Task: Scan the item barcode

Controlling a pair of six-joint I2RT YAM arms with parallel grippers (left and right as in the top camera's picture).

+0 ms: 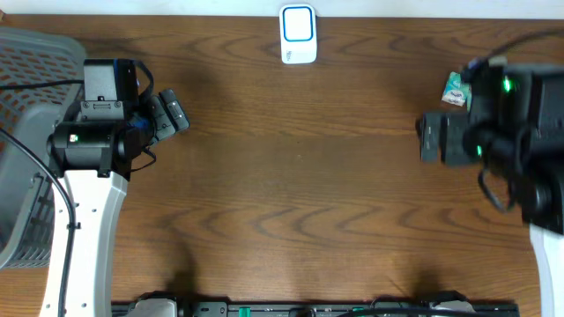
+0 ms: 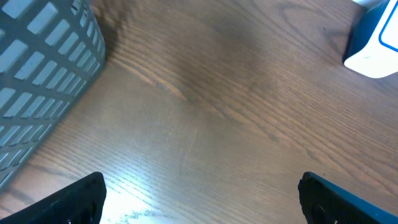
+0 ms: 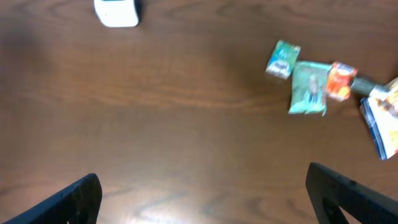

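A white and blue barcode scanner [image 1: 298, 33] stands at the table's far middle edge; it also shows in the left wrist view as the scanner [image 2: 376, 43] and in the right wrist view as the scanner [image 3: 116, 12]. Several small items lie at the far right: a green packet [image 3: 283, 59], a teal packet [image 3: 309, 88], an orange packet [image 3: 341, 81] and a blue and white pack [image 3: 382, 121]. In the overhead view only one green packet [image 1: 456, 89] peeks out beside the right arm. My left gripper [image 1: 172, 113] [image 2: 202, 199] is open and empty over bare wood. My right gripper [image 1: 429, 139] [image 3: 205, 196] is open and empty, short of the items.
A grey lattice basket [image 1: 26, 132] fills the left edge, close behind the left arm, and appears as the basket [image 2: 43, 68] in the left wrist view. Dark wooden tabletop [image 1: 291, 194] lies between the two arms.
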